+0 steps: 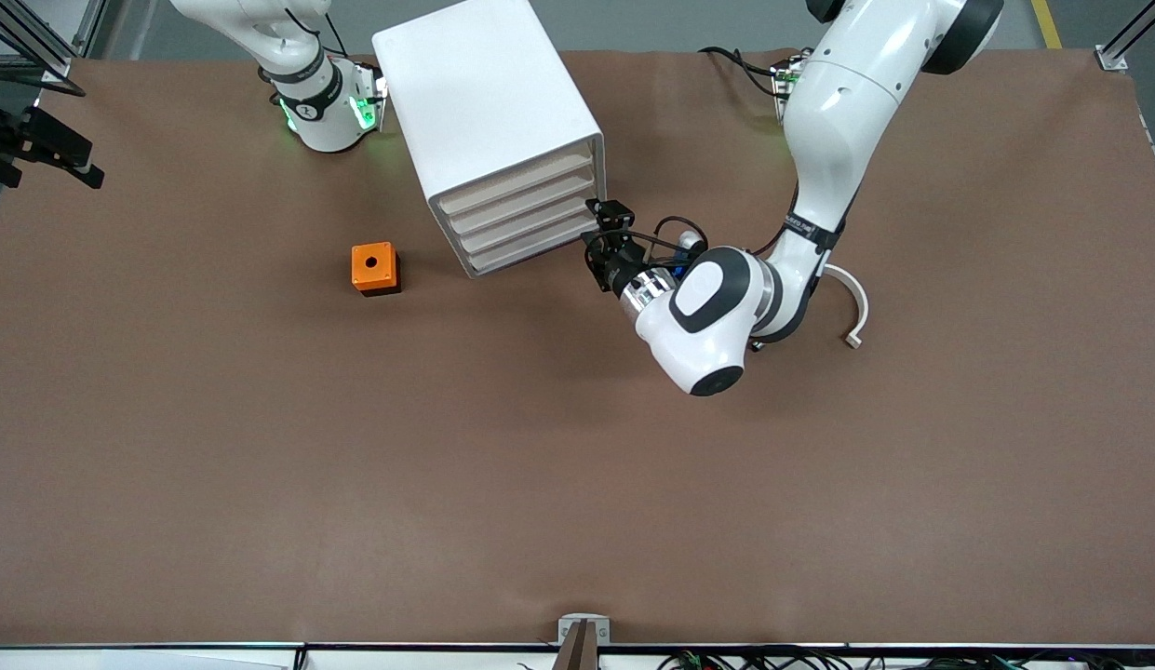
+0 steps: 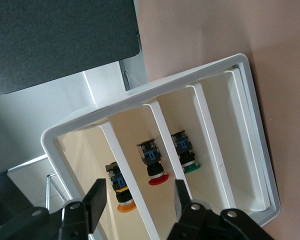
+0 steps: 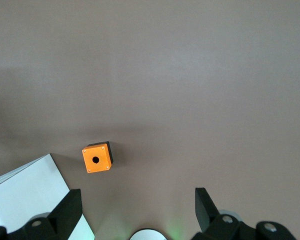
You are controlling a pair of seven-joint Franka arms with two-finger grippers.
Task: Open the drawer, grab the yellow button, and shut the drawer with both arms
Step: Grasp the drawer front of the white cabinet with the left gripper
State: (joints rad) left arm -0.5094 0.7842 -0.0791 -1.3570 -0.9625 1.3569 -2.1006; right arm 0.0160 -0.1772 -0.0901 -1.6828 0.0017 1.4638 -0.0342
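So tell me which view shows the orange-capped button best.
The left wrist view: the button lies in a drawer compartment between the left gripper fingers. The front view hides it; the right wrist view shows none.

A brown desk (image 1: 261,484) carries a white cabinet (image 1: 484,102) near the arms' bases. An orange cube (image 1: 374,268) with a hole sits nearer the front camera, toward the right arm's end. A curved white piece (image 1: 854,307) lies toward the left arm's end.
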